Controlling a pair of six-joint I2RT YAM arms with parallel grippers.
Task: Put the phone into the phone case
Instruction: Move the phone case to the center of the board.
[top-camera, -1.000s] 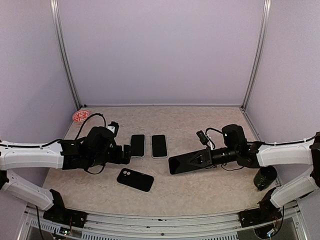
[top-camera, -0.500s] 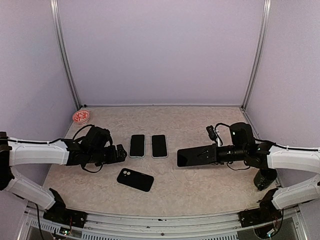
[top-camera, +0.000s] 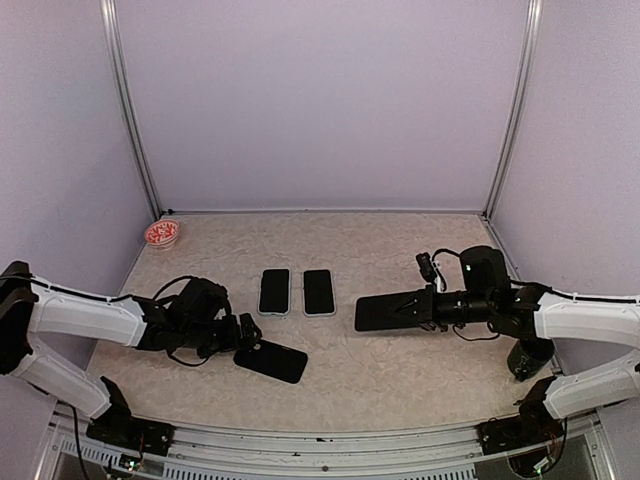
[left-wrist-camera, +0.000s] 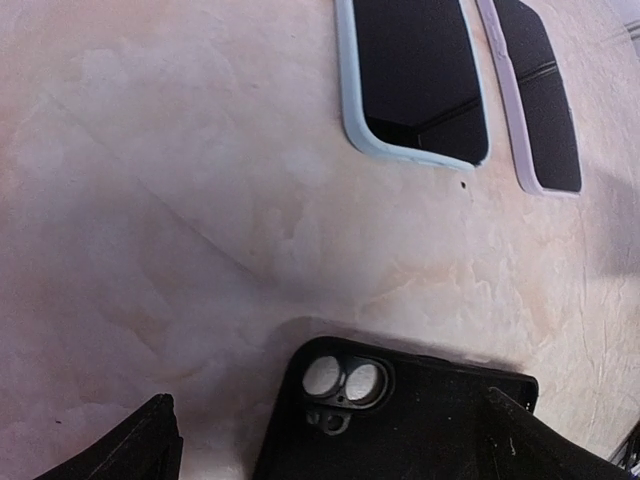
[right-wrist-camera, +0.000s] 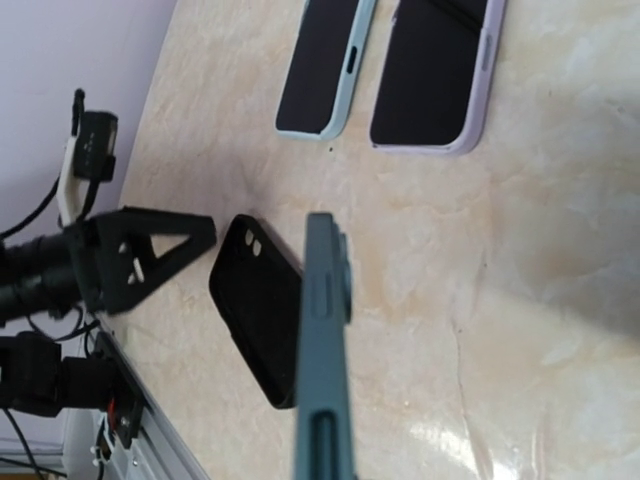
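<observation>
Currently the right jaws pinch the phone (top-camera: 380, 313) aloft. Left jaws, spread, flank the black case (top-camera: 272, 360); insertion remains.

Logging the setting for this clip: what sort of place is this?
Probably a lab robot cell, not a home or shop: plain lilac wall panels in aluminium posts enclose a beige marble-patterned tabletop, with a white left arm and right arm bolted at its near edge.

Plain lilac wall panels (top-camera: 320, 100) around a beige marble-patterned tabletop (top-camera: 400, 250).
Slim aluminium corner posts (top-camera: 131, 110) join the walls; a grey metal rail (top-camera: 330, 440) edges the near side; light is soft and even.
</observation>
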